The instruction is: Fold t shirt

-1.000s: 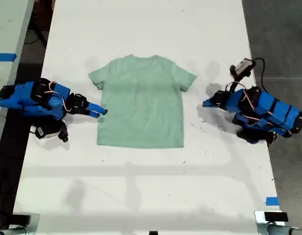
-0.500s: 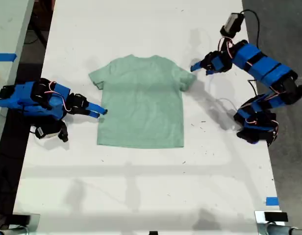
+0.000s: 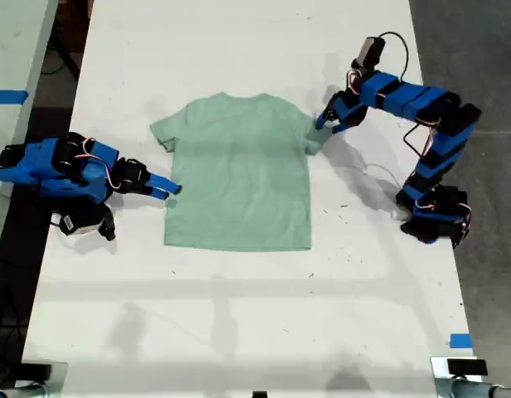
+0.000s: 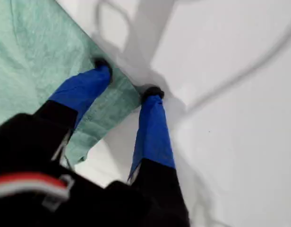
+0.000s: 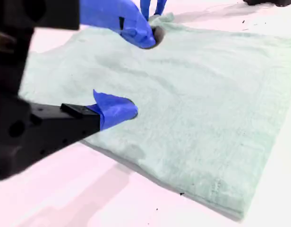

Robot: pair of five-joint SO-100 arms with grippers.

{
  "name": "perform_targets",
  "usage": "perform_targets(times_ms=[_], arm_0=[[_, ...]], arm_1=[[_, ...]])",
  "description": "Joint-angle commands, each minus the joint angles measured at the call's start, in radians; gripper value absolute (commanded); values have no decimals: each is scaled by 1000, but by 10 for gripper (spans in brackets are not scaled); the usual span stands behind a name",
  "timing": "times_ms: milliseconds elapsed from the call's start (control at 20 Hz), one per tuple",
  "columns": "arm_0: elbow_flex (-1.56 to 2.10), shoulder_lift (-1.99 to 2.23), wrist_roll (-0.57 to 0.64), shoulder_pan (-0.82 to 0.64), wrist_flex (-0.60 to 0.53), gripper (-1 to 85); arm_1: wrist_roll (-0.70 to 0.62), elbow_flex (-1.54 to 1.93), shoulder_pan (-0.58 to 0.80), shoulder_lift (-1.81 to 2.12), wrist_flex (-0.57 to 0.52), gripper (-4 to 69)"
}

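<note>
Mint-green cloth, the t shirt [image 3: 239,174], lies flat and unfolded on the white table [image 3: 239,332], neck toward the far edge in the exterior view. My first gripper [image 4: 129,80] has its jaws spread astride the sleeve hem on the exterior view's right, one tip on the cloth, the other on bare table just beside it; nothing pinched yet. My second gripper [image 5: 141,71] hovers at the shirt's side edge on the exterior view's left, jaws parted, empty. Step in hand, judged: the opening grasp for a first fold. Next move likely calls for closing on the sleeve without bunching it.
</note>
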Motion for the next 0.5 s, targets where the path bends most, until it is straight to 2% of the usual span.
perform_targets(times_ms=[0, 150, 300, 450], arm_0=[[-14, 6, 2, -6, 2, 200], [-14, 6, 2, -6, 2, 200], [-14, 6, 2, -6, 2, 200], [-14, 6, 2, -6, 2, 200]], arm_1=[[34, -15, 9, -17, -5, 14], [34, -100, -15, 28, 89, 14], [12, -172, -104, 201, 91, 14], [-15, -279, -290, 272, 40, 14]])
